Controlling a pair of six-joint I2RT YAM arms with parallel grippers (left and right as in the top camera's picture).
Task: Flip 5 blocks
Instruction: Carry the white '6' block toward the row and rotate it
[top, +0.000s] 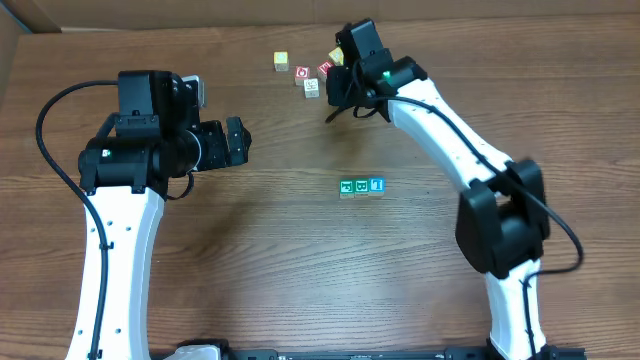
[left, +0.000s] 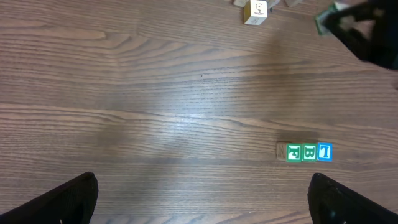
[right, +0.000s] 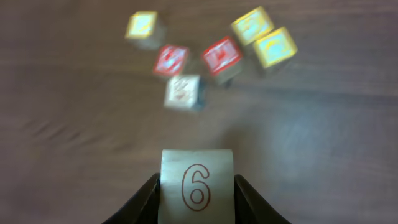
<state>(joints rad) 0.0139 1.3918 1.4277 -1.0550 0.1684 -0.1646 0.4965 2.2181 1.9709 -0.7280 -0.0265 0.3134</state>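
Right arm (top: 440, 120) stretched far, jaws pinching block (right: 197, 186)

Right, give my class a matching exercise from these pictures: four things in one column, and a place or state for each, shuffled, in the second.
1. left pincer
2. right pincer
3. blue-printed block
4. red cubes

A. ending a row with two green blocks
B. open, holding nothing
C. clustered with yellow cubes
D. shut on the block marked 6

Pairs: 1-B, 2-D, 3-A, 4-C
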